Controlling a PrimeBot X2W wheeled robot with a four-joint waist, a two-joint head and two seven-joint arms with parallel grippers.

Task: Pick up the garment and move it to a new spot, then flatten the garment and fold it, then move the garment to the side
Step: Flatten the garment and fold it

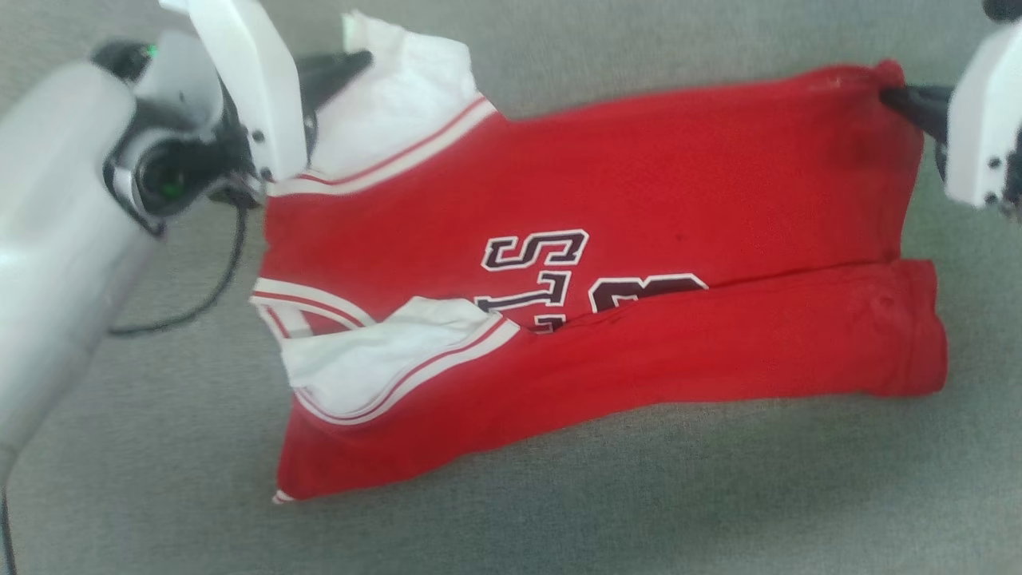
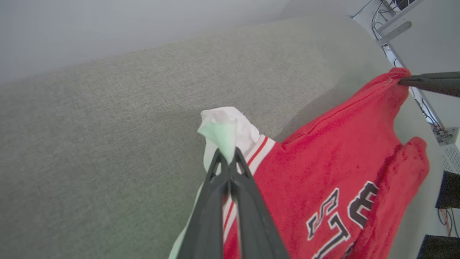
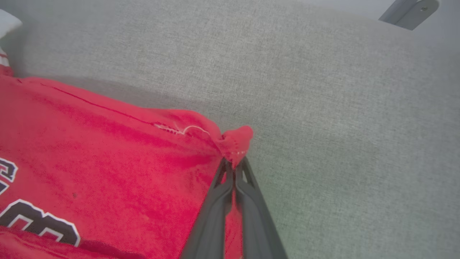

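Note:
The garment is a red jersey with white sleeve panels, striped trim and dark lettering, stretched between my two grippers above a grey fabric surface. My left gripper is shut on the white sleeve end at the upper left; the left wrist view shows that white cloth pinched at its fingertips. My right gripper is shut on the red corner at the upper right, seen bunched at the fingertips in the right wrist view. The garment's lower part lies on the surface, folded over the front.
The grey woven surface spreads all around the garment. A dark cable loops off my left arm. In the left wrist view a pale wall with cables and dark boxes lies past the surface's far edge.

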